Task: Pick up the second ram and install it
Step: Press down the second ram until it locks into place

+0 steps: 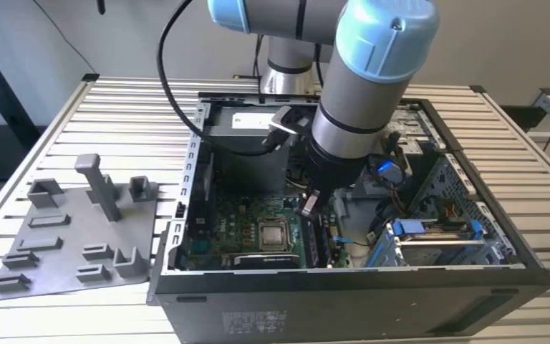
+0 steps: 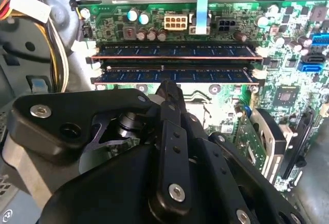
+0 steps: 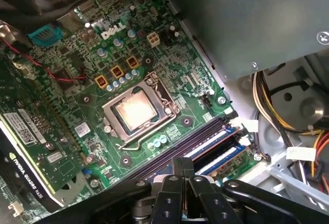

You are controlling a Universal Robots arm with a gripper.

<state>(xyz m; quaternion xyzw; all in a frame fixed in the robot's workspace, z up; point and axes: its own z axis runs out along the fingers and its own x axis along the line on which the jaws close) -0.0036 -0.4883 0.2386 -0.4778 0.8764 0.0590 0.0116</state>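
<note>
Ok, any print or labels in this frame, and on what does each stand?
White lettering on the motherboard, by the processor socket.
Sticker on the expansion card: small print.
Label on the case front: too small to read.
White tag on the wiring: blurred.

Slatted metal table (image 1: 112,107), bearing gray plastic tray (image 1: 69,247) beside open computer case (image 1: 351,301).

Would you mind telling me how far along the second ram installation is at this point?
Done: two sticks stand in adjacent slots on the motherboard in the second wrist view, the second ram beside the other stick. In hand: nothing; the gripper is shut, its tip at the second ram's top edge. Left: whether its end clips have latched, I cannot tell.
</note>
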